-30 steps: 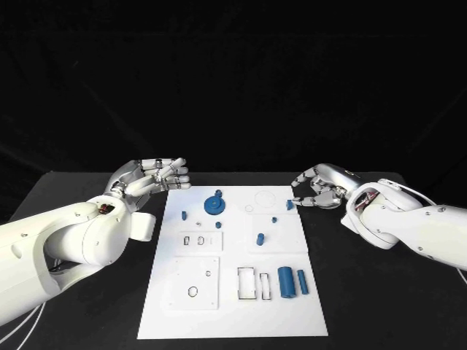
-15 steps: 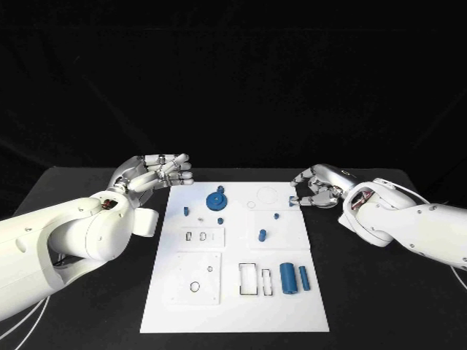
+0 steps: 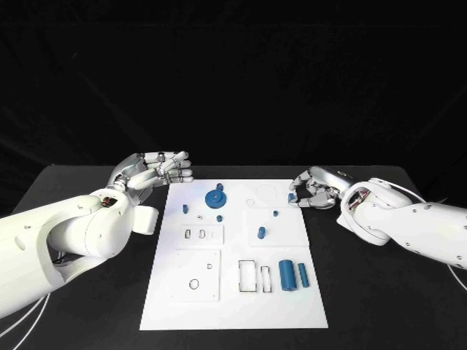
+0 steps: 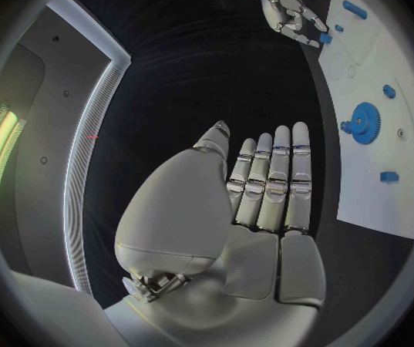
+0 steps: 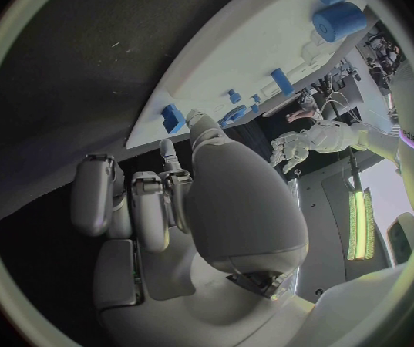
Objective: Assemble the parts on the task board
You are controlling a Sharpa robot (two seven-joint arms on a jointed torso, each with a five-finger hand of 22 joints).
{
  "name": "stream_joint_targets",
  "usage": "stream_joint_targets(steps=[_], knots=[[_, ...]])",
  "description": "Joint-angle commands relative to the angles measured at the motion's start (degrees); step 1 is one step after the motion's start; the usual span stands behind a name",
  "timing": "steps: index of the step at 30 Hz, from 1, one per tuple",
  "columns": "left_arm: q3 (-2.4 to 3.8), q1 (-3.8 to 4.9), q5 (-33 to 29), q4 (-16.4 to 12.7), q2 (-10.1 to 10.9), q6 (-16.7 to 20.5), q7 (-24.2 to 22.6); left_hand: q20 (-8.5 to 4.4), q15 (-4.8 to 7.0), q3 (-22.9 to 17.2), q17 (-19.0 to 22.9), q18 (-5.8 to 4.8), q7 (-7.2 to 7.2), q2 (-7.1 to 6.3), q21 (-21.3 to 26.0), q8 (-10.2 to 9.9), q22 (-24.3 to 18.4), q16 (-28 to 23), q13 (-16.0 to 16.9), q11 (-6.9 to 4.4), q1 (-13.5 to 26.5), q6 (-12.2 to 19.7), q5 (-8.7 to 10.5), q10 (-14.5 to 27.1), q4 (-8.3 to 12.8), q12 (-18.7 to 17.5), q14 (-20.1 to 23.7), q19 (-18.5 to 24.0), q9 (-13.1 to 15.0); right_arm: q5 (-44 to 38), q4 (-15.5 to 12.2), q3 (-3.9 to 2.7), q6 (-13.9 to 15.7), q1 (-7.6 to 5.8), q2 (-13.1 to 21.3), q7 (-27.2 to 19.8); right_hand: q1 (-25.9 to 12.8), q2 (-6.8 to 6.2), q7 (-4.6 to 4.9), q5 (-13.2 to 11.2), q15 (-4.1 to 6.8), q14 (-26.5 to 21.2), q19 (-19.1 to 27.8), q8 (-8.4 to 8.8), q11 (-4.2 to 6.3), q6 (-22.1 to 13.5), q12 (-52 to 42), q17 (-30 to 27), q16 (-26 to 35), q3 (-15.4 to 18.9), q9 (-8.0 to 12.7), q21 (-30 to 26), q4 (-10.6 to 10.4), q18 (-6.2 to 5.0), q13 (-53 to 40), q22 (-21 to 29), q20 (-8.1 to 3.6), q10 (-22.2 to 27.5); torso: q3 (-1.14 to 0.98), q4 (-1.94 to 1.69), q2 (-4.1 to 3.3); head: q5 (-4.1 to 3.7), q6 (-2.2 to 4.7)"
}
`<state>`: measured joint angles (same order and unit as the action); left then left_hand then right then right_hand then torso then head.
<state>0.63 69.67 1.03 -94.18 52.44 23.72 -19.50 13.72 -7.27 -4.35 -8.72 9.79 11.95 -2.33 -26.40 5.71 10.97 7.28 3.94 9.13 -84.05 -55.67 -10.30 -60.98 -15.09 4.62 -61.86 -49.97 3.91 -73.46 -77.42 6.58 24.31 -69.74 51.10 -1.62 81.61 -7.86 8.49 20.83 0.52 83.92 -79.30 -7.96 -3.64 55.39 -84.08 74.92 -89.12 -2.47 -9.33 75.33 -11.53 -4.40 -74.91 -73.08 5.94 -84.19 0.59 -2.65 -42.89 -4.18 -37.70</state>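
The white task board (image 3: 233, 306) lies in the middle of the table. On it are a blue gear (image 3: 214, 197), a blue cylinder (image 3: 285, 277) with a thin blue bar (image 3: 303, 275) beside it, and several small blue parts. My right hand (image 3: 316, 189) is at the board's far right edge, its other fingers curled in. Its thumb and one fingertip (image 5: 167, 148) close on a small blue part (image 5: 173, 118) at that edge, also seen as the same part (image 3: 292, 197). My left hand (image 3: 155, 172) hovers off the board's far left corner, its fingers (image 4: 272, 179) stretched out and holding nothing.
The board has empty slots and holes: round ones near the front left (image 3: 193, 283) and rectangular ones (image 3: 248, 276) beside the cylinder. Black table (image 3: 391, 306) surrounds the board on both sides. Both forearms lie along the board's left and right sides.
The camera has shifted a little. My right hand has edged closer to the board's edge, against the small blue part. My left hand has stayed still.
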Motion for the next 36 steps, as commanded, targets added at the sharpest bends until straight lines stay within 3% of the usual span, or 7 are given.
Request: stream_joint_targets(steps=[1, 6, 12, 29, 36], knots=[[0.04, 0.03, 0.22, -0.07, -0.16, -0.97, -0.31, -0.06, -0.04, 0.0, -0.07, 0.58, 0.45, -0.13, 0.27, -0.26, -0.07, -0.27, -0.08, 0.42, -0.45, 0.07, 0.41, -0.04, 0.13, -0.31, 0.47, 0.46, -0.04, -0.94, 0.12, 0.0, -1.9, 0.11, -0.15, 0.29, 0.1, 0.62, 0.02, -0.31, -0.23, 5.68, -0.31, -0.41, -0.1, 0.57, -0.35, 13.47, -0.27, -0.03, -0.11, 0.38, 0.44, 0.24, -8.58, -0.13, -0.06, -0.8, 0.0, -0.11, 0.03, 0.04, -0.06], [0.04, 0.03, 0.22, -0.03, -0.19, -0.93, -0.29, -0.06, -0.04, 0.0, -0.07, 0.58, 0.45, -0.13, 0.27, -0.26, -0.07, -0.27, -0.08, 0.42, -0.45, 0.07, 0.41, -0.04, 0.13, -0.31, 0.47, 0.46, -0.04, -0.4, 0.53, 0.0, -2.2, 0.17, -0.39, 0.22, 0.15, 1.1, -0.16, -0.53, -0.1, 5.69, -0.35, -0.6, 0.05, 1.35, -0.46, 13.5, -0.28, -0.29, -0.23, 0.36, 0.55, 0.24, -8.7, -0.18, -0.16, -0.91, 0.03, -0.08, 0.02, 0.08, -0.08], [0.04, 0.03, 0.22, 0.02, -0.23, -0.9, -0.21, -0.06, -0.04, 0.0, -0.07, 0.58, 0.45, -0.13, 0.27, -0.26, -0.07, -0.27, -0.08, 0.42, -0.45, 0.07, 0.41, -0.04, 0.13, -0.31, 0.47, 0.46, -0.04, 0.02, 0.87, 0.0, -2.5, 0.25, -0.54, 0.18, 0.41, 2.03, -0.37, -2.95, 0.1, 5.72, -0.51, -0.36, 0.27, 2.16, -0.56, 13.62, -0.32, -0.98, -0.21, 0.45, 0.97, 0.29, -8.82, -0.45, -0.37, -1.03, 0.04, -0.08, 0.04, 0.02, -0.18], [0.04, 0.03, 0.22, 0.09, -0.22, -0.93, -0.04, -0.06, -0.04, 0.0, -0.07, 0.58, 0.45, -0.13, 0.27, -0.26, -0.07, -0.27, -0.08, 0.42, -0.45, 0.07, 0.41, -0.04, 0.13, -0.31, 0.47, 0.46, -0.04, 0.5, 1.87, 0.0, -3.17, 0.35, -1.37, 0.28, 0.89, 2.7, -0.56, -3.76, 0.25, 5.76, -0.68, -0.17, 0.43, 2.83, -0.78, 13.79, -0.39, -1.88, -0.19, 0.58, 1.47, 0.34, -9.09, -0.75, -0.5, -1.25, 0.04, -0.07, 0.02, 0.01, -0.3], [0.04, 0.03, 0.22, -0.16, -0.17, -0.84, 0.0, -0.03, -0.06, 0.0, -0.09, 0.59, 0.46, -0.13, 0.27, -0.31, -0.08, -0.35, -0.08, 0.44, -0.48, 0.08, 0.43, -0.02, 0.15, -0.36, 0.48, 0.52, -0.04, 1.14, 2.1, 0.0, -3.58, 0.38, -1.58, 0.61, 1.55, 3.8, -1.09, -4.63, 0.61, 5.78, -0.82, -0.41, 0.89, 4.38, -1.16, 13.87, -0.42, -3.43, -0.33, 0.67, 2.1, 0.37, -9.55, -1.01, -0.77, -1.63, 0.01, -0.03, 0.03, -0.06, -0.23]])
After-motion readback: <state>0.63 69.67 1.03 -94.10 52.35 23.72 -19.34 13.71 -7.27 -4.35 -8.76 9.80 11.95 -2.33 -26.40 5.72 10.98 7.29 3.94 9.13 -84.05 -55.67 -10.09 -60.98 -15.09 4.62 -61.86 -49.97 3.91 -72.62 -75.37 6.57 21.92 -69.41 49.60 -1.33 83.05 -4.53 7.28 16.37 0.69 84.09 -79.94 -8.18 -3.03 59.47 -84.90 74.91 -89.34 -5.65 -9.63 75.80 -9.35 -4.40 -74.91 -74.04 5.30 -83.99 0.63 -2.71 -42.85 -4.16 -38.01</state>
